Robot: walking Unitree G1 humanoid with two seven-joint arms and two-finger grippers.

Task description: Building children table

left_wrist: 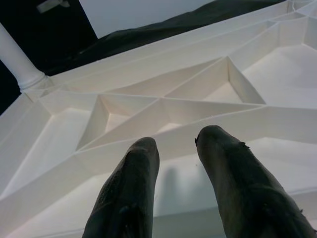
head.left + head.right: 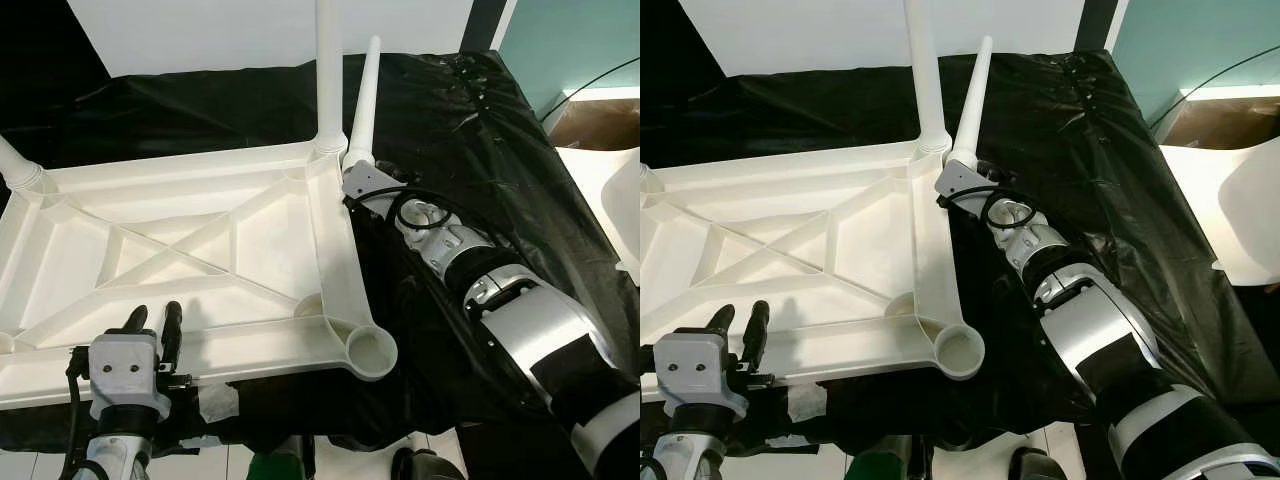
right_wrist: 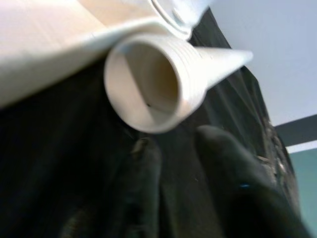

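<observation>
A white plastic table top [image 2: 250, 250] lies upside down on a black-covered surface. One white leg [image 2: 328, 70] stands upright in its far right corner socket. Another leg [image 2: 12, 165] stands at the far left corner. The near right socket [image 2: 372, 352] is empty. A loose white leg [image 2: 363, 100] lies on the black cover beside the far right corner, pointing away. Its threaded hollow end [image 3: 148, 84] faces my right gripper [image 3: 178, 139], which is open just short of it. My left gripper [image 2: 155, 312] is open over the top's near rim, holding nothing.
The black cover [image 2: 480, 150] stretches to the right and back of the table top. Past its right edge are a cardboard box [image 2: 600, 120] and a white object [image 2: 625, 210]. A white panel [image 2: 200, 30] stands behind. A piece of tape [image 2: 215, 400] hangs at the near edge.
</observation>
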